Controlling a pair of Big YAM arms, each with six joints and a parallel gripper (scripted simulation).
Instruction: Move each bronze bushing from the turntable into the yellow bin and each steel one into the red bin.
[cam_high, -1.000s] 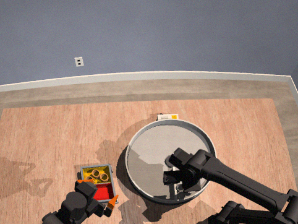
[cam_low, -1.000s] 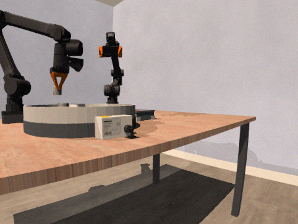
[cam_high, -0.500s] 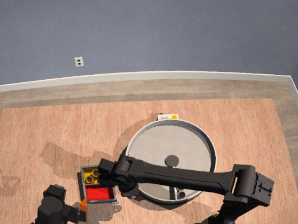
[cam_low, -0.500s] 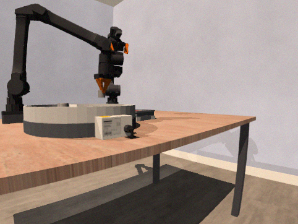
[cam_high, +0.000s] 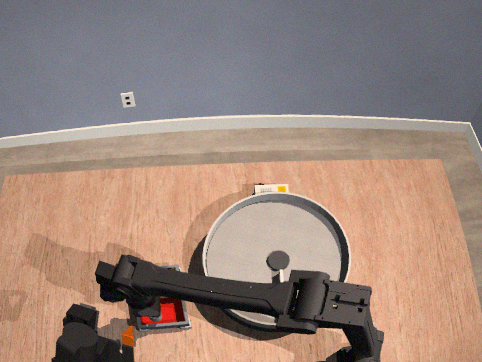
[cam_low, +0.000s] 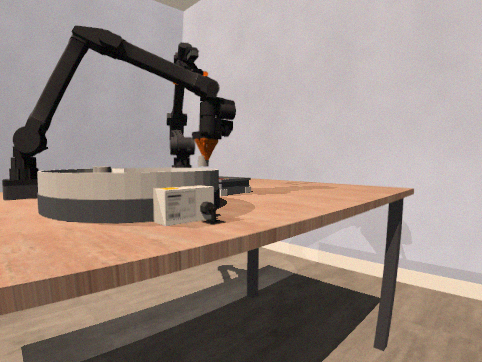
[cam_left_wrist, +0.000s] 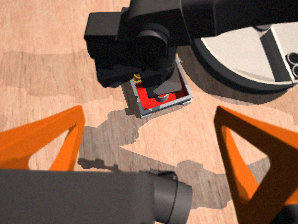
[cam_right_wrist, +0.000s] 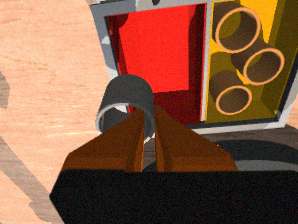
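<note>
Left of the turntable (cam_high: 235, 225) (cam_low: 125, 185) (cam_left_wrist: 227, 47):
- Right gripper (cam_low: 207, 158) (cam_left_wrist: 162, 92) (cam_right_wrist: 151, 110) clenches a steel bushing (cam_high: 156, 319) (cam_low: 203, 162) (cam_left_wrist: 162, 97) (cam_right_wrist: 126, 92) (by its wall) at the red bin (cam_high: 172, 310) (cam_left_wrist: 149, 99) (cam_right_wrist: 157, 50).
- Left gripper (cam_high: 128, 336) (cam_low: 190, 78) (cam_left_wrist: 149, 108) gapes, released.
- Three bronze bushings occupy the yellow bin (cam_high: 173, 269) (cam_left_wrist: 138, 75) (cam_right_wrist: 272, 22).

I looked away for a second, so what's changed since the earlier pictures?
The right end effector swung from above the turntable to the red bin, still holding a steel bushing. The left end effector backed away from the bins. Nothing was newly gripped or released. The white box stayed put.
</note>
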